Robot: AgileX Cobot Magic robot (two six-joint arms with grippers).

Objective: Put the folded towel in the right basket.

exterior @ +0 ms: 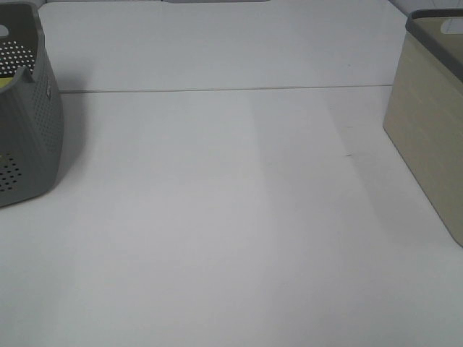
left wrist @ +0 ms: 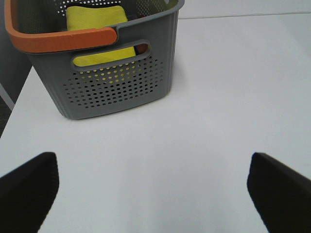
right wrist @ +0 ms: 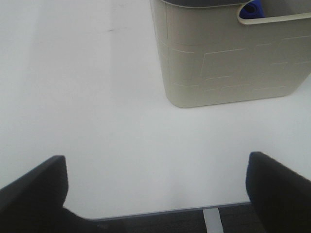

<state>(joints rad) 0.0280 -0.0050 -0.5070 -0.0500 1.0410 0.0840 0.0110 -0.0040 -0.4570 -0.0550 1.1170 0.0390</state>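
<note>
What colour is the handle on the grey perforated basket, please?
Orange; the handle on the perforated basket shows best in the left wrist view.

blue folded towel (right wrist: pixel 252 9) inside the beige, grey-rimmed right basket (right wrist: pixel 228 63), only a corner visible

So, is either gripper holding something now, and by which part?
Nothing is held. The left gripper and the right gripper are both open over the bare table, with only table surface between their fingers.

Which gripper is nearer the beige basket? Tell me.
Right. The right gripper faces the beige basket across bare table; the left gripper faces the grey basket on the opposite side.
</note>
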